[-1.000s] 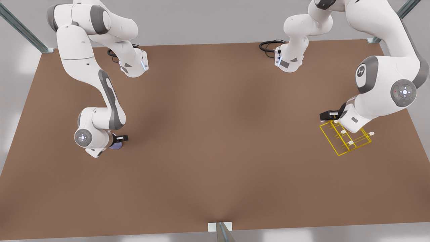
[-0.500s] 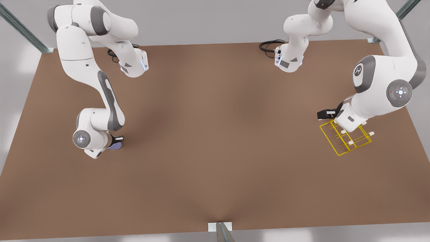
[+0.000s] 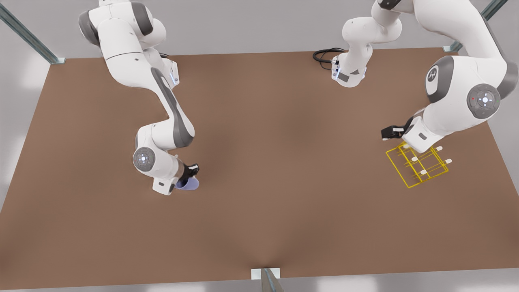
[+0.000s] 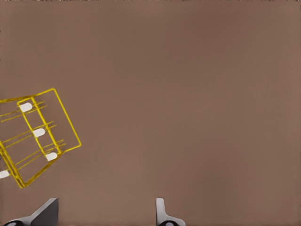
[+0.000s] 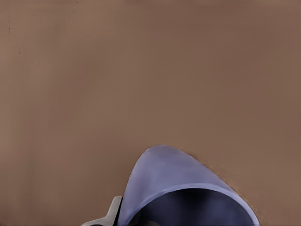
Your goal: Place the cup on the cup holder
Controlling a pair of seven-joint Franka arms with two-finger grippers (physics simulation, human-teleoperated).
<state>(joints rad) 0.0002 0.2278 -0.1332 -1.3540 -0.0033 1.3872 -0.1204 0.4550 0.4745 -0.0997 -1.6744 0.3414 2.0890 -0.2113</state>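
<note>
The cup [image 5: 181, 188] sits clenched in the right gripper [image 3: 187, 178], carried well apart from the cup holder [image 3: 417, 166], off toward the front view's left of it and above the brown bench [image 3: 284, 211]. In the right wrist view the lavender-blue tumbler lies close under the camera with its open mouth toward the lens and one finger [image 5: 110, 214] against its side. Whether it rides clear of the bench surface I cannot tell for certain.

Farther back, the left gripper [image 3: 395, 133] hangs just beside the cup holder's far corner, waiting. Its fingers [image 4: 44, 212] stand spread with nothing between them, and the yellow wire rack with its white-tipped rods lies on the bench below.

The step in hand looks like the carry. Next, the right arm must cross the open bench to the rack and line the cup's mouth over a rod tip. The waiting arm crowds that corner, so a clash there is the risk.
</note>
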